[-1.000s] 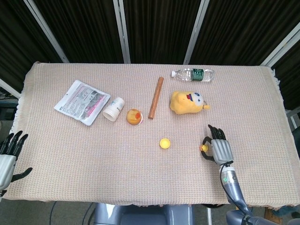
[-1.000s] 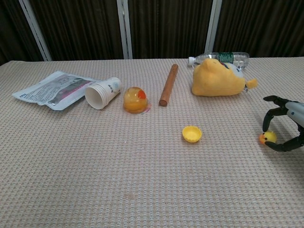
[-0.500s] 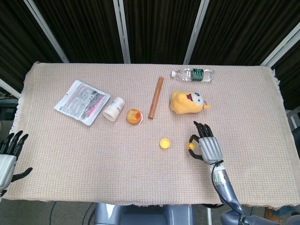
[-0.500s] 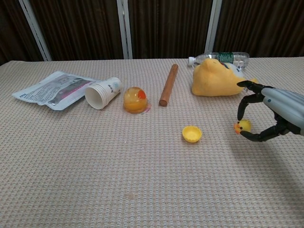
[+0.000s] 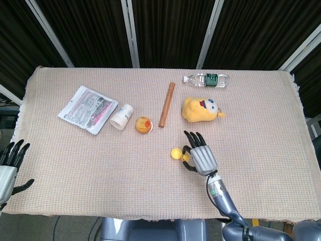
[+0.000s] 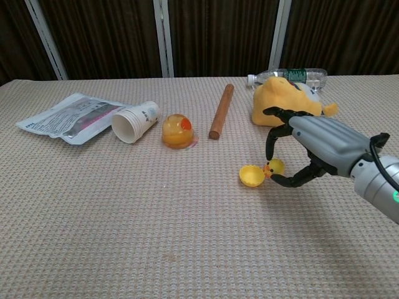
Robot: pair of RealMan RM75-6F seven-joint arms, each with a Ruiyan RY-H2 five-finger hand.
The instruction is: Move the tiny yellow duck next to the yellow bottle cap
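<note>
While pinched between thumb and a fingertip (image 6: 269,149) of the right hand (image 6: 312,146), tiny yellow duck (image 6: 273,167) just right of the yellow bottle cap (image 6: 252,175), apparently touching its rim; whether resting on the cloth or held just above it cannot be told. Remaining fingers of that hand spread and arched over the duck, pointing left and far. Same hand in the head view (image 5: 200,156), back uppermost, duck mostly visible between thumb and fingertip. Grey forearm running off toward the near right corner. Left hand (image 5: 9,165) at the near left edge of the table (image 5: 261,115), off the cloth, fingers straight and slightly apart, holding nothing. Farther back, from right to left: yellow plush toy (image 6: 287,103) with a water bottle (image 6: 299,75) lying behind it, wooden stick (image 6: 221,111), orange-and-yellow dome (image 6: 176,131), paper cup (image 6: 134,122) on its side, printed packet (image 6: 73,118) lying flat.
</note>
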